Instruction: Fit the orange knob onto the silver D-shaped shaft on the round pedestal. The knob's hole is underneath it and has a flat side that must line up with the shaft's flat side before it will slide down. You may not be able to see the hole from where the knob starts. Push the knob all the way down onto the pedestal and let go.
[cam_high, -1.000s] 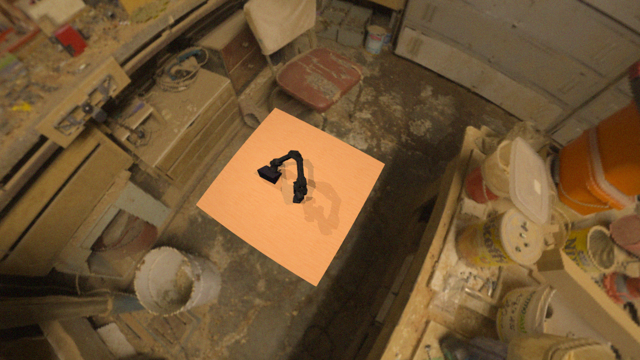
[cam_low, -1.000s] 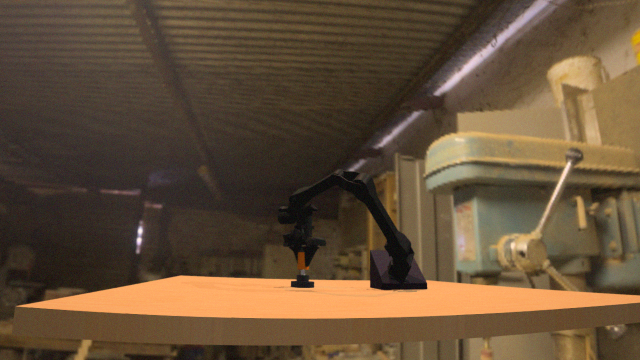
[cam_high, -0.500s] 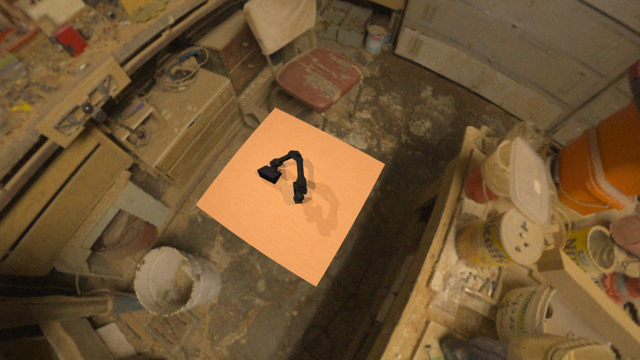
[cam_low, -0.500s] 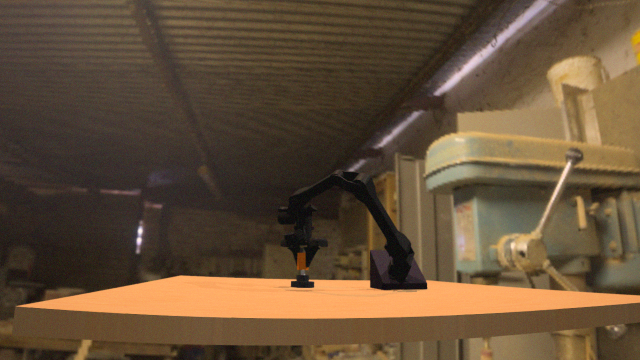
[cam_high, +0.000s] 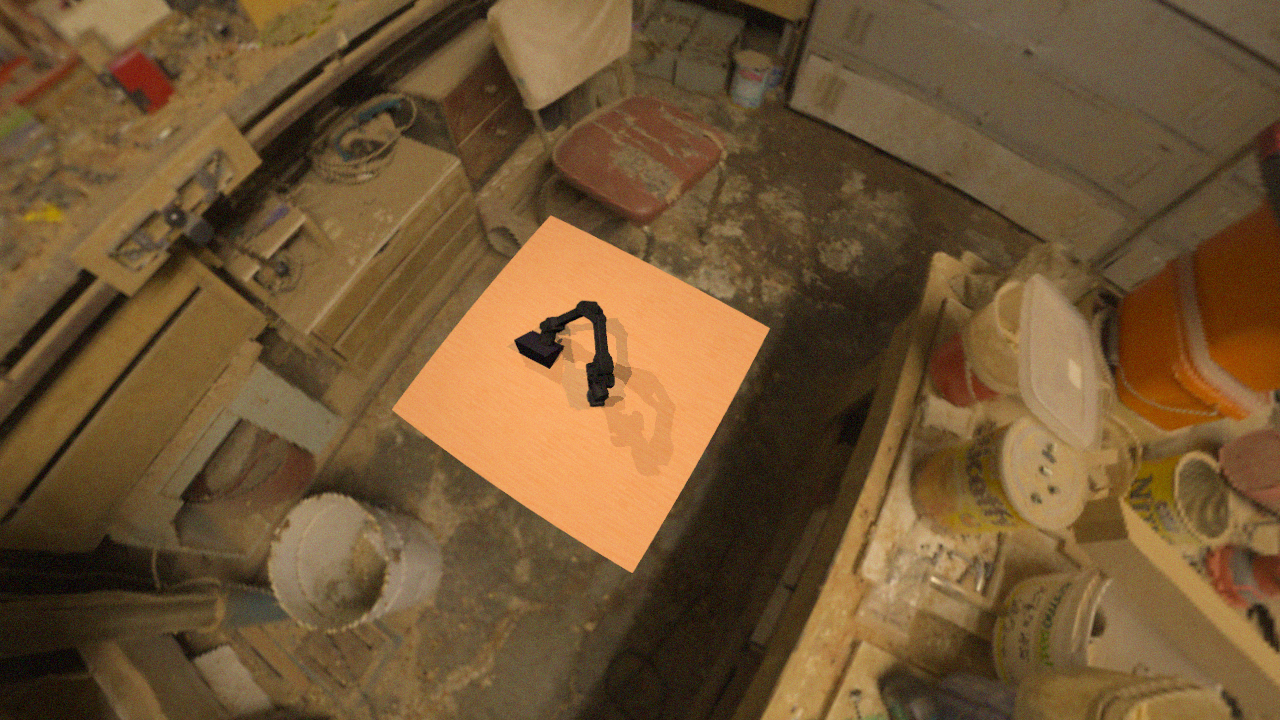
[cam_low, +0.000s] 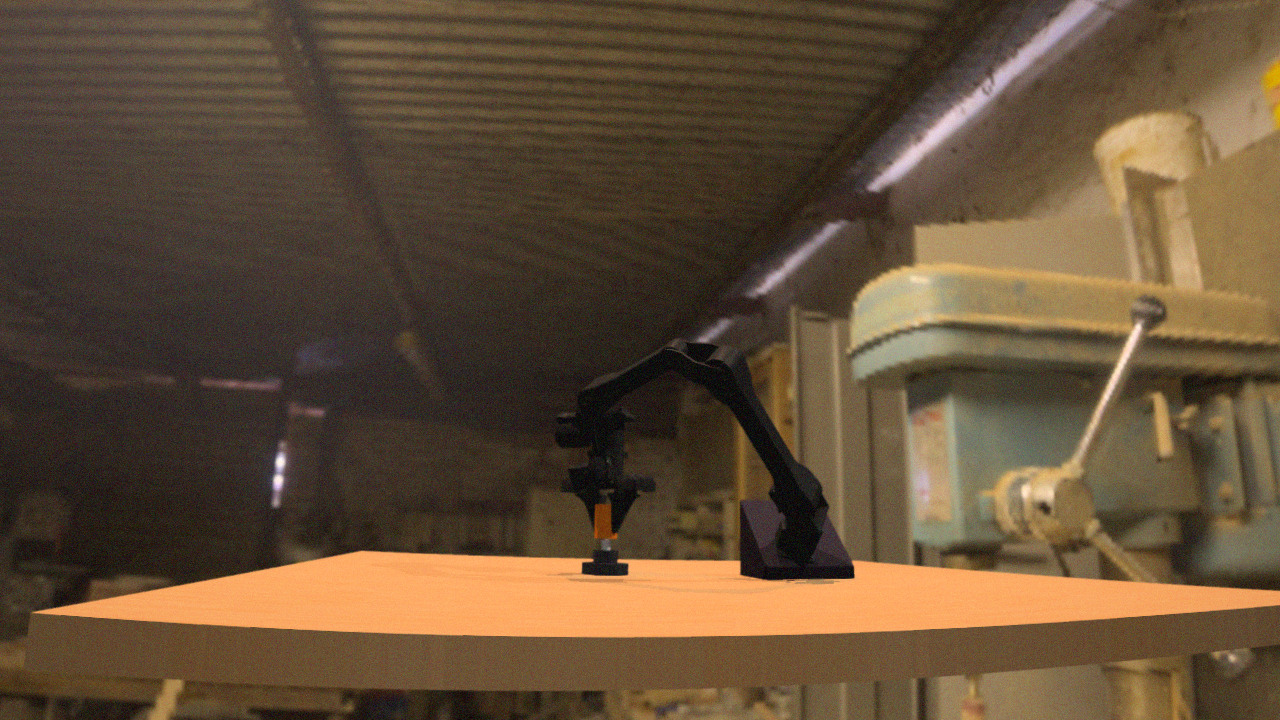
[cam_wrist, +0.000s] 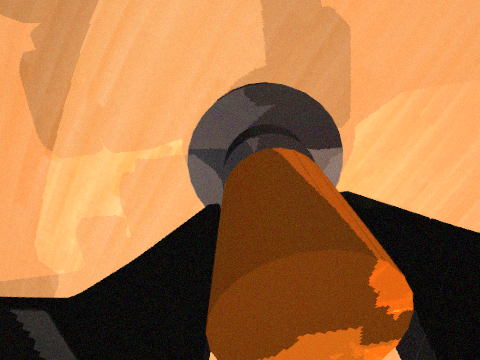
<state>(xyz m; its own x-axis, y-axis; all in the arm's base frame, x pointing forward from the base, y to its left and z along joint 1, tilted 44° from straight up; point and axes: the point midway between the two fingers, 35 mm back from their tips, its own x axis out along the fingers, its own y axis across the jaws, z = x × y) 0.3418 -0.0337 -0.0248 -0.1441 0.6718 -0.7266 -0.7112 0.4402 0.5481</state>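
The orange knob (cam_low: 603, 521) (cam_wrist: 295, 225) is upright between the fingers of my gripper (cam_low: 606, 523), which is shut on it. The dark round pedestal (cam_low: 605, 568) (cam_wrist: 265, 102) stands on the table below the knob. A short piece of the silver shaft (cam_low: 605, 544) shows between the knob's bottom and the pedestal in the exterior view, so the knob is above the pedestal and in line with the shaft. In the wrist view the knob hides the shaft. The hole and both flat sides are hidden. In the top view the arm hides the knob and pedestal.
The wooden table top (cam_high: 537, 456) (cam_low: 358, 608) carries the arm's dark base (cam_high: 538, 349) (cam_low: 796, 555), which stands to the right of the pedestal in the exterior view. The arm's shadows fall across the table. The workshop surroundings lie beyond the table's edges.
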